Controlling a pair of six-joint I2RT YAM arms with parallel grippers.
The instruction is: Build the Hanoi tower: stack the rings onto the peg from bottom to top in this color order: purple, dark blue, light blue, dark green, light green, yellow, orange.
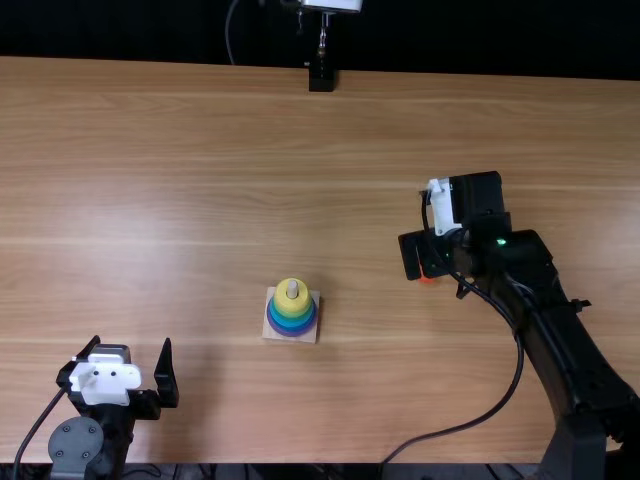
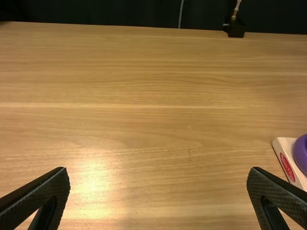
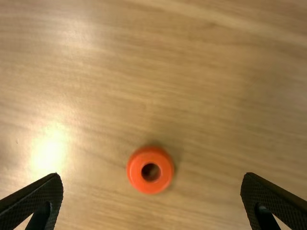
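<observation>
Across the light brown surface point(image 1: 180, 180) in the top view, we've got the base point(image 1: 276, 331) off to one side of the left gripper's point(image 1: 131, 341) fingers, its peg point(image 1: 293, 288) carrying purple up through the yellow ring point(image 1: 285, 299).

Left wrist view: our fingers stand wide apart, empty, the purple ring point(image 2: 301, 154) past one of them.

Right wrist view: the right gripper point(image 3: 152, 175), wide open, nothing held, orange ring point(image 3: 136, 171) between its fingers! Closing off-centre could nudge it away; poor alignment could catch its hole on the peg.
</observation>
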